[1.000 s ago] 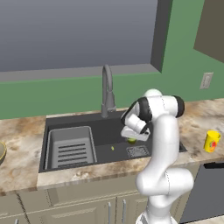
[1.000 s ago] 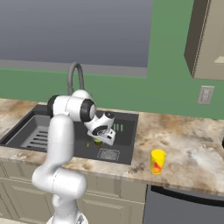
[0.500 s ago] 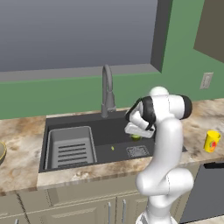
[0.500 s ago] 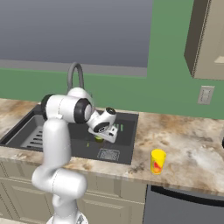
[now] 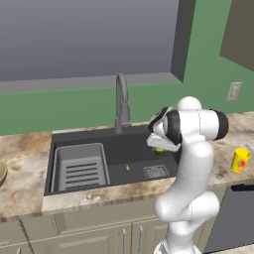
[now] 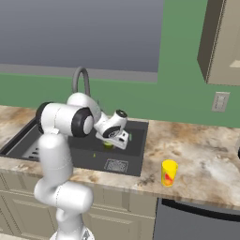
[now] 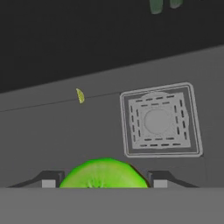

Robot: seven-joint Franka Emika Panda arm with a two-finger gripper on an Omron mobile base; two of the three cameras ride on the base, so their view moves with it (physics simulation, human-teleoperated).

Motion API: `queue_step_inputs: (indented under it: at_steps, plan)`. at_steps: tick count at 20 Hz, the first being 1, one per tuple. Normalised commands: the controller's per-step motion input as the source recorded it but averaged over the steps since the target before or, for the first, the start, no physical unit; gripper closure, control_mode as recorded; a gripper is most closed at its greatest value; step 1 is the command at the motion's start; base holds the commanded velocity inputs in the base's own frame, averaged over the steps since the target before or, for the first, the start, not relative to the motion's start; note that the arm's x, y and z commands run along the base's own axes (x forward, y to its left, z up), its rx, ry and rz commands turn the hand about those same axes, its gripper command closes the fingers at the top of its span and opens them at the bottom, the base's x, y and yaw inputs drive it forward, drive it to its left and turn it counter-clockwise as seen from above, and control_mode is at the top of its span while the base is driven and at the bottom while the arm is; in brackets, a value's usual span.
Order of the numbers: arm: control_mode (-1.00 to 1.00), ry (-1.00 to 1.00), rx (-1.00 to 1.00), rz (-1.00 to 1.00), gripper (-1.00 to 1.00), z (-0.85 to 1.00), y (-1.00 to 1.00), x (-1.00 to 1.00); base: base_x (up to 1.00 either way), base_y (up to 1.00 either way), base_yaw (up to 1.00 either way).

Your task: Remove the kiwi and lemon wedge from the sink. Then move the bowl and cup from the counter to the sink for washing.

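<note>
Two rear base views flanking the shared sink [image 5: 84, 149], hand view close above its drain [image 7: 159, 119].

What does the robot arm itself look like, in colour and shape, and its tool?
The arm is glossy white, made of thick rounded segments with dark bands at the joints. The tool has a white body with a black round cap and two small dark finger tips with pale pads. No cables show.

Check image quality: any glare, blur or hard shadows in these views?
Left base view: flat even light, no glare, the sink dark and soft-edged. Right base view: same, the cup crisp. Hand view: the kiwi bright and cropped at the bottom, the lemon wedge a blurry sliver.
</note>
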Motion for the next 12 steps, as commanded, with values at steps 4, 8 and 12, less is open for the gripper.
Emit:
queue_step_inputs:
  at_steps: [4,8,12]
  plan:
    - [-1.00,0.00,0.00,0.00,1.00,0.53,-0.08,-0.14,0.00,0.00,0.00]
    - [-1.00,0.00,0.00,0.00,1.00,0.55,-0.09,-0.17,0.00,0.00,0.00]
    - [-1.00,0.00,0.00,0.00,1.00,0.54,-0.11,-0.16,0.00,0.00,0.00]
